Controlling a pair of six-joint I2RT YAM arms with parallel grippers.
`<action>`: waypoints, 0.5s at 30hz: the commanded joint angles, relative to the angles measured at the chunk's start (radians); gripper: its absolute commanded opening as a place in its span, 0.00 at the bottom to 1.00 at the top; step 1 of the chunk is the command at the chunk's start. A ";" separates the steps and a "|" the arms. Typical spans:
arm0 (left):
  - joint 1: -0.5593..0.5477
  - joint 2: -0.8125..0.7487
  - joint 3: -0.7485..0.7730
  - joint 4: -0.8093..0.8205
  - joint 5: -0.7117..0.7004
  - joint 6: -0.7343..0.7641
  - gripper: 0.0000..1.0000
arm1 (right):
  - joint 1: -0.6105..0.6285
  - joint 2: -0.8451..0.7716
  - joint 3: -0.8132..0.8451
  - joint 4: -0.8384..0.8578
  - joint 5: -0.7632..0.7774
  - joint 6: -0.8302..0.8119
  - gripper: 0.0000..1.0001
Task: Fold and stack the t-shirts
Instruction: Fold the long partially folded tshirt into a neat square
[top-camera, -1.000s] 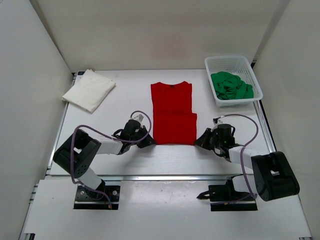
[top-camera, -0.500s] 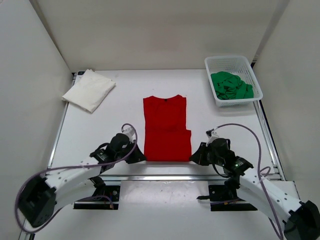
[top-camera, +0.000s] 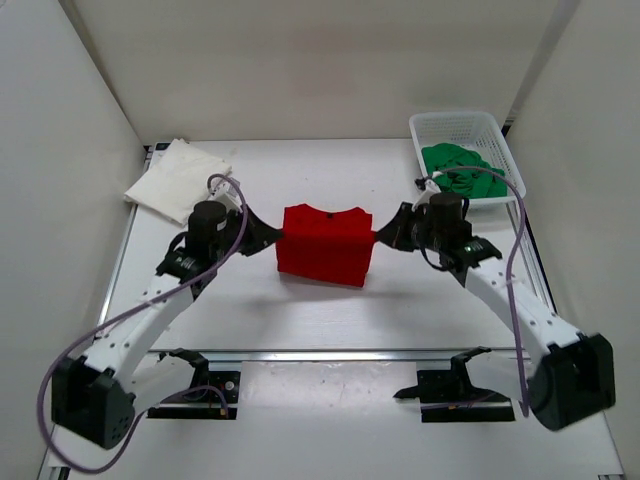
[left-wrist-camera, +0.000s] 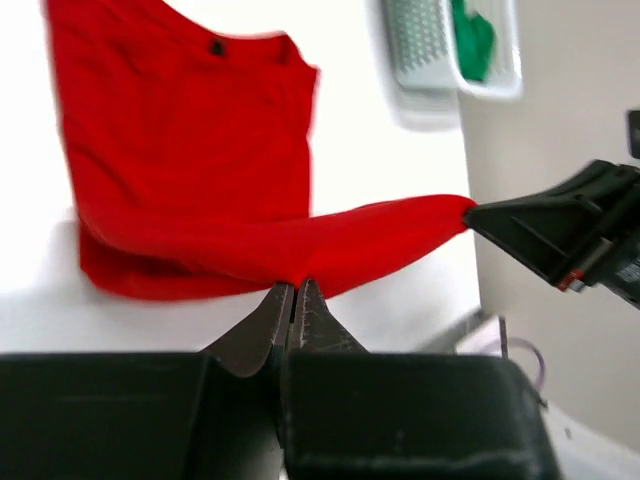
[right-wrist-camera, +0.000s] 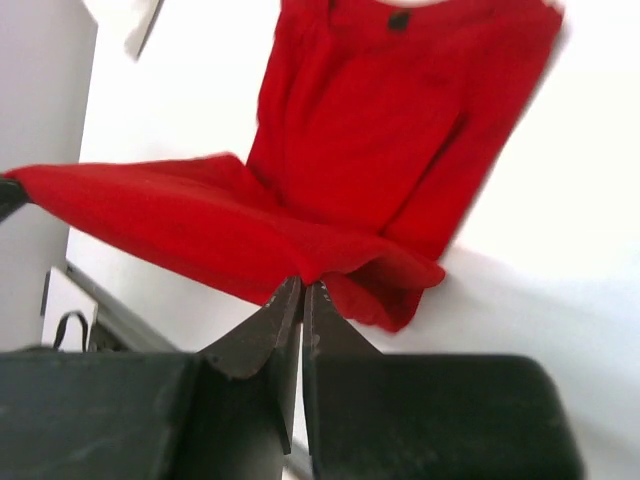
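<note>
The red t-shirt (top-camera: 324, 245) lies mid-table, its lower half lifted and carried over its upper half. My left gripper (top-camera: 272, 232) is shut on the shirt's left hem corner (left-wrist-camera: 296, 268). My right gripper (top-camera: 381, 232) is shut on the right hem corner (right-wrist-camera: 305, 262). The hem is stretched taut between them above the rest of the shirt. In the left wrist view the right gripper (left-wrist-camera: 480, 214) shows at the far end of the hem. The white t-shirt (top-camera: 178, 179) lies folded at the back left. The green t-shirt (top-camera: 461, 171) is crumpled in the basket.
A white lattice basket (top-camera: 495, 140) stands at the back right of the table, also visible in the left wrist view (left-wrist-camera: 420, 50). White walls enclose the table on the left, back and right. A metal rail (top-camera: 330, 353) runs along the near edge.
Both grippers rose from the near edge and carried the shirt's bottom hem back toward the collar, folding the red shirt in half. The arms stretched out toward the table's middle.
</note>
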 joint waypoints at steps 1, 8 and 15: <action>0.064 0.117 0.057 0.119 0.018 0.017 0.00 | -0.066 0.139 0.110 0.125 -0.090 -0.056 0.00; 0.140 0.530 0.258 0.225 -0.010 0.005 0.00 | -0.176 0.551 0.388 0.190 -0.208 -0.047 0.00; 0.181 0.892 0.548 0.155 -0.048 0.002 0.16 | -0.193 0.939 0.756 0.035 -0.247 -0.079 0.01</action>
